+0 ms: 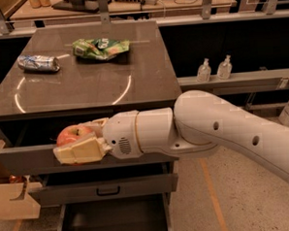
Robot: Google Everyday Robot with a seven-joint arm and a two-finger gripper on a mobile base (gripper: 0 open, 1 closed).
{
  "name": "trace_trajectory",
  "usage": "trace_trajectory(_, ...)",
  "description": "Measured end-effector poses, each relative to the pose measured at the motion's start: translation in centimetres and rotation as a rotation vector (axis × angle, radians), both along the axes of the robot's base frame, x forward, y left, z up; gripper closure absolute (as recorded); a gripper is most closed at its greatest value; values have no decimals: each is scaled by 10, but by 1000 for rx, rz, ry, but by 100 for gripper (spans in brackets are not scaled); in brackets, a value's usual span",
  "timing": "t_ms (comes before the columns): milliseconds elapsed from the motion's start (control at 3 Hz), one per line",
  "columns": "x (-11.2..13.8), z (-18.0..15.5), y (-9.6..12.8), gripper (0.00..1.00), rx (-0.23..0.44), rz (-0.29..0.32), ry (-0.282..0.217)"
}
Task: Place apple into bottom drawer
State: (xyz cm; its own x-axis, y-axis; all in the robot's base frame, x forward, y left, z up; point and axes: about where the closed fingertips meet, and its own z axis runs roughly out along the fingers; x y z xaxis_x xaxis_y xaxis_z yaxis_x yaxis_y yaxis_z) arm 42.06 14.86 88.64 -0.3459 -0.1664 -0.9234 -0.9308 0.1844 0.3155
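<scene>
Low and far left of the fingers, you have a cardboard box point(8, 204) on the floor. Up and behind the fingers, a silver can point(39, 63) lies on its side on the tabletop point(85, 89). Your gripper point(74, 142) hangs just in front of the tabletop's front edge, level with the top drawer front point(25, 160). Its fingers point(83, 151) are pinching the apple point(70, 135), one pad under it and one at its upper right. Below the fingers is the middle drawer point(138, 185), partly open, and under that the bottom drawer point(113, 221) stands pulled open. Above and slightly right of the fingers, a green snack bag point(100, 48) rests on the tabletop. The white arm point(223, 132) runs off right, with two small bottles point(204, 70) on a ledge above it.
</scene>
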Motion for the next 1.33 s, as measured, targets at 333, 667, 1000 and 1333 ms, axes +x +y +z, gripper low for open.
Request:
trace_trajectory(333,-10,-35,10,100,-11,-20,17)
trace_trajectory(667,-25,-80,18,100,-40,-32,39)
trace_trajectory(1000,-44,-119,23,100,-92,-36,68)
trace_trajectory(1333,-64,-154,21,100,-132,-68,89)
